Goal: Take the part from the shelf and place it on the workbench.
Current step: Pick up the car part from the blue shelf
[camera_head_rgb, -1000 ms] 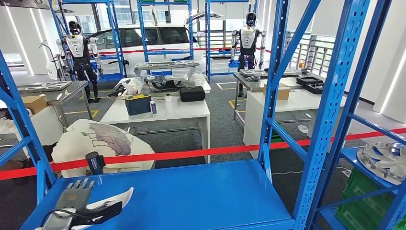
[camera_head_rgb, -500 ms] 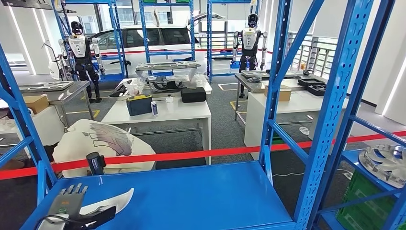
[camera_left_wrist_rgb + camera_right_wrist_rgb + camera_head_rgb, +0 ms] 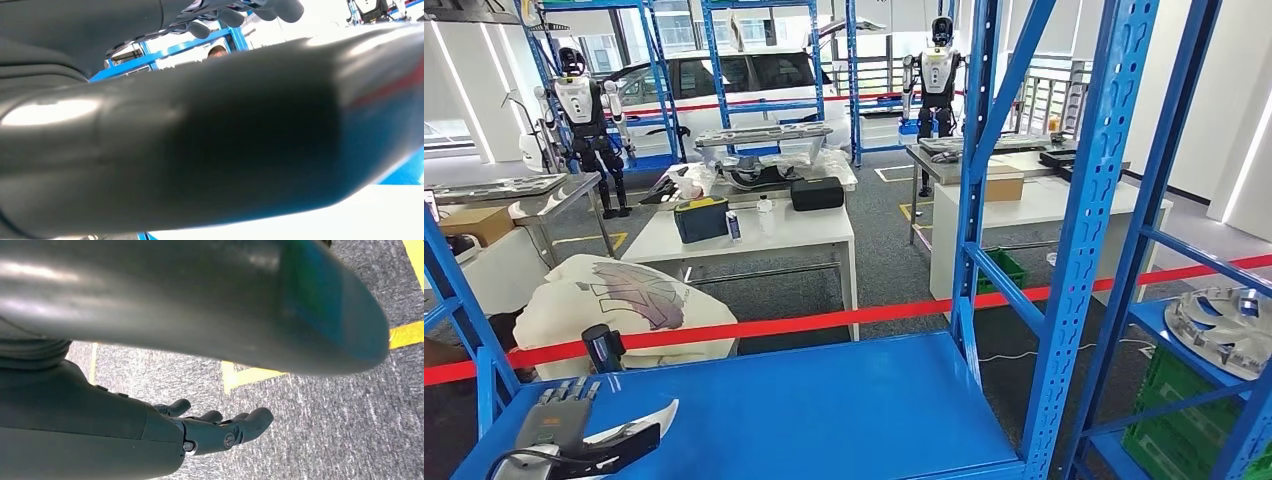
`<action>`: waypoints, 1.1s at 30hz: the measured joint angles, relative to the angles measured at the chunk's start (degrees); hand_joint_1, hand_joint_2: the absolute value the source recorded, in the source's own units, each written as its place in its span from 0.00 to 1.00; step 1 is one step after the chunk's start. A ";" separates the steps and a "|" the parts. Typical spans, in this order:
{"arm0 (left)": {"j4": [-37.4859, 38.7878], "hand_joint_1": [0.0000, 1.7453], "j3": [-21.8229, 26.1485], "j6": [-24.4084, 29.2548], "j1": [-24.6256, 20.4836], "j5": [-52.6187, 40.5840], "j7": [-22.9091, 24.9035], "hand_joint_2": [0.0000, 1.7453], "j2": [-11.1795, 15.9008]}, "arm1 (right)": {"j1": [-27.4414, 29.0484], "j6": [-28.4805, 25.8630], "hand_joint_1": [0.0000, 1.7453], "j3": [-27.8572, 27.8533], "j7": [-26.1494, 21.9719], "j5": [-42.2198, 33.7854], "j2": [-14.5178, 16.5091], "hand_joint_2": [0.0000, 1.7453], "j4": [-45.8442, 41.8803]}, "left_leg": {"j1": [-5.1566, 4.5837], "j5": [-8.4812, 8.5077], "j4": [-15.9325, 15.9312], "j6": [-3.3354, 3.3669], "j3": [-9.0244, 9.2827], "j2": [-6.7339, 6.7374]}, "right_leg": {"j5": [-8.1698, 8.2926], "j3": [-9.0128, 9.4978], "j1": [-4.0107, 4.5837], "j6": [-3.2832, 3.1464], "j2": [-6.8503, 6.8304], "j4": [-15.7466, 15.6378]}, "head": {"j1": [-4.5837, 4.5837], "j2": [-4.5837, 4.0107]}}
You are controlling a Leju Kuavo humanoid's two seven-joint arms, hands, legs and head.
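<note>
The left hand [image 3: 559, 440] lies over the white part [image 3: 639, 425] at the near left corner of the blue shelf [image 3: 824, 400], its thumb above it, open and not yet gripping it. The part is thin and curved. It could slip out or bump the blue post [image 3: 469, 330] when lifted. Only the left end of the part is hidden under the hand. The right hand [image 3: 215, 432] hangs over the floor [image 3: 310, 430], holding nothing, fingers loosely curled.
</note>
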 joint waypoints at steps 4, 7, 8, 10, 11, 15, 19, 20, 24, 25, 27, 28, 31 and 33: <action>-0.05 0.00 0.78 0.21 0.00 0.00 -0.25 0.00 0.00 | -0.04 -0.01 0.00 -0.12 0.02 0.00 0.00 0.00 0.00 | 0.05 0.05 -0.03 -1.02 0.06 0.02 | 0.02 0.23 0.01 -0.03 -0.03 -0.05 | 0.01 0.00; -0.03 0.00 1.06 0.23 0.00 0.01 -0.28 0.00 0.01 | -0.03 -0.01 0.00 -0.17 0.04 0.00 0.00 0.00 0.00 | 0.04 0.12 0.00 -1.20 0.06 0.02 | 0.18 0.39 -0.01 0.04 -0.07 -0.23 | 0.01 0.00; -0.03 0.00 1.13 0.23 0.00 0.01 -0.29 0.00 0.01 | -0.03 -0.01 0.00 -0.19 0.06 0.00 0.00 0.00 0.00 | 0.04 0.13 0.02 -1.21 0.07 0.02 | 0.23 0.44 -0.01 0.09 -0.07 -0.31 | 0.01 0.00; -0.03 0.00 1.20 0.23 0.01 0.01 -0.29 0.00 0.02 | -0.03 -0.01 0.00 -0.20 0.14 0.00 0.00 0.00 0.00 | 0.04 0.14 0.06 -1.21 0.07 0.01 | 0.30 0.54 -0.01 0.17 -0.07 -0.43 | 0.01 0.00; -0.03 0.00 1.24 0.23 0.01 0.01 -0.29 0.00 0.02 | -0.03 -0.01 0.00 -0.21 0.17 0.00 0.00 0.00 0.00 | 0.04 0.14 0.08 -1.21 0.08 0.01 | 0.32 0.59 -0.01 0.20 -0.07 -0.48 | 0.01 0.00; -0.03 0.00 1.43 0.23 0.01 0.01 -0.29 0.00 0.02 | -0.03 -0.01 0.00 -0.22 0.19 0.00 0.00 0.00 0.00 | 0.03 0.13 0.12 -1.20 0.12 0.01 | 0.34 0.77 -0.01 0.25 -0.08 -0.67 | 0.01 0.00; 0.03 0.00 1.54 -0.33 0.04 0.19 -0.77 0.00 0.08 | -0.04 0.00 0.00 -0.22 0.13 0.04 0.00 0.00 0.00 | 0.03 0.09 0.12 -1.14 0.15 -0.01 | 0.37 0.90 -0.02 0.31 -0.10 -0.83 | 0.01 0.00; 0.07 0.00 1.61 -0.62 0.10 0.32 -1.34 0.00 0.11 | -0.04 0.00 0.00 -0.22 0.10 0.06 0.00 0.00 0.00 | 0.03 0.08 0.12 -1.13 0.16 0.00 | 0.37 0.94 -0.02 0.32 -0.10 -0.86 | 0.01 0.00; 0.10 0.00 2.69 -0.72 1.45 2.31 -6.70 0.50 0.17 | -0.04 -0.01 0.00 -0.22 -0.04 0.35 0.00 0.00 0.00 | 0.01 0.02 0.12 -1.05 0.25 0.00 | 0.36 1.07 -0.03 0.34 -0.10 -0.95 | 0.01 0.00; 0.09 0.00 3.13 -0.46 2.10 2.93 -8.31 0.75 0.13 | -0.05 -0.01 0.00 -0.22 -0.04 0.45 0.00 0.00 0.00 | 0.00 0.01 0.12 -1.03 0.28 0.01 | 0.36 1.09 -0.03 0.34 -0.09 -0.96 | 0.01 0.00; 0.08 0.00 3.83 0.18 3.51 3.56 -10.59 1.00 -0.09 | -0.04 -0.01 0.00 -0.21 -0.03 0.61 0.00 0.00 0.00 | -0.01 -0.01 0.12 -1.00 0.30 0.02 | 0.36 1.10 -0.03 0.35 -0.09 -0.97 | 0.01 0.00; 0.08 0.00 4.06 0.49 4.20 3.73 -11.49 1.00 -0.26 | -0.04 -0.01 0.00 -0.20 -0.03 0.75 0.00 0.00 0.00 | -0.02 -0.02 0.12 -0.99 0.31 0.02 | 0.36 1.11 -0.03 0.35 -0.09 -0.98 | 0.01 0.00; 0.08 0.00 4.64 1.18 6.04 4.40 -14.58 1.00 -0.85 | -0.07 -0.01 0.00 -0.11 -0.05 1.09 0.00 0.00 0.00 | -0.03 -0.03 0.13 -0.96 0.31 0.02 | 0.36 1.12 -0.05 0.35 -0.09 -0.99 | 0.01 0.00; 0.08 0.00 4.95 1.44 7.03 5.43 -17.59 1.00 -1.37 | -0.06 -0.01 0.00 -0.07 -0.03 1.13 0.00 0.00 0.00 | -0.04 -0.04 0.13 -0.95 0.32 0.01 | 0.36 1.12 -0.05 0.36 -0.09 -0.99 | 0.01 0.00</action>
